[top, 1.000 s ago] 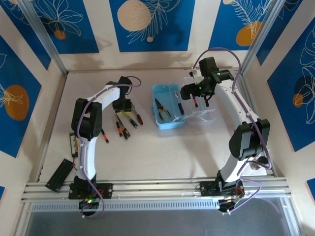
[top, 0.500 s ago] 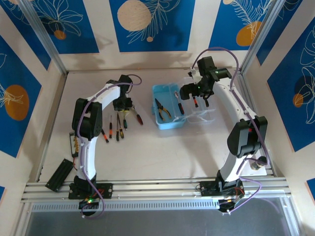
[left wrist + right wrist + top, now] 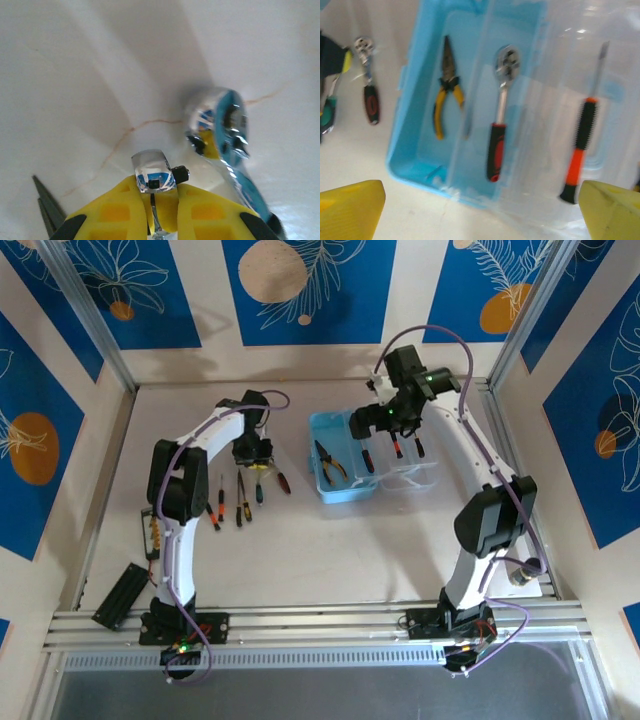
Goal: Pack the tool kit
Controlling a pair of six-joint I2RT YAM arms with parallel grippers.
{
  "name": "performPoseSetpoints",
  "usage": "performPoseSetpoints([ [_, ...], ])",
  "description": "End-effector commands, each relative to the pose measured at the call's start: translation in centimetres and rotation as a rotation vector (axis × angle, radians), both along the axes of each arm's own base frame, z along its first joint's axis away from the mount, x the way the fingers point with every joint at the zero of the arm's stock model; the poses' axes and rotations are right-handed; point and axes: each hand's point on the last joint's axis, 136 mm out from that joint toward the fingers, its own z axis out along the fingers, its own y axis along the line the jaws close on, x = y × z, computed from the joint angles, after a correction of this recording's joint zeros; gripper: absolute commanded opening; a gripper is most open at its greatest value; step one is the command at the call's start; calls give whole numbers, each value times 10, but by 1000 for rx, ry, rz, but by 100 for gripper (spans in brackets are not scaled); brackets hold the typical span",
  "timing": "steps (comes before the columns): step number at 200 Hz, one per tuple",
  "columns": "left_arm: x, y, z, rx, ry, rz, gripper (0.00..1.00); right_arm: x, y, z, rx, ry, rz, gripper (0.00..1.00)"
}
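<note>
The right gripper [image 3: 378, 420] had shifted left above the light-blue case [image 3: 335, 492] on the desk [image 3: 330, 550], spread wide; the left gripper [image 3: 156, 189] pinched a small chrome-headed wrench [image 3: 150, 171] beside loose screwdrivers [image 3: 240, 502].

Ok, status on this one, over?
Left gripper shut on a wrench. Right gripper open over case, possibly in the way. Pliers packed; screwdrivers loose on table.

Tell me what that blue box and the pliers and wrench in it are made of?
The box looks like glossy light-blue plastic, its open half see-through. The pliers seem dark metal at the tips, with yellow handles, likely plastic-coated. The wrench has a shiny, chrome-like metal head and shaft and a black-and-red grip, probably rubber.
</note>
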Motion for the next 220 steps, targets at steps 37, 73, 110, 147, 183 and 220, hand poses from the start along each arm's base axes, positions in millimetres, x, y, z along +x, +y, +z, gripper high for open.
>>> performPoseSetpoints([
  [37,6,-68,133,-459,-230,-40,0,-37,83,5,368,50,123,99],
  [73,0,-103,170,-634,-275,-57,0,-39,125,6,438,74,180,100],
  [110,-5,-125,189,-806,-282,-50,0,-34,149,-4,425,75,178,92],
  [147,-10,-131,199,-852,-292,-61,0,-23,154,-20,401,91,147,84],
  [183,-10,-135,208,-895,-302,-67,0,-16,158,-28,387,109,140,71],
  [220,-12,-136,213,-911,-305,-72,0,-12,159,-26,384,96,133,44],
])
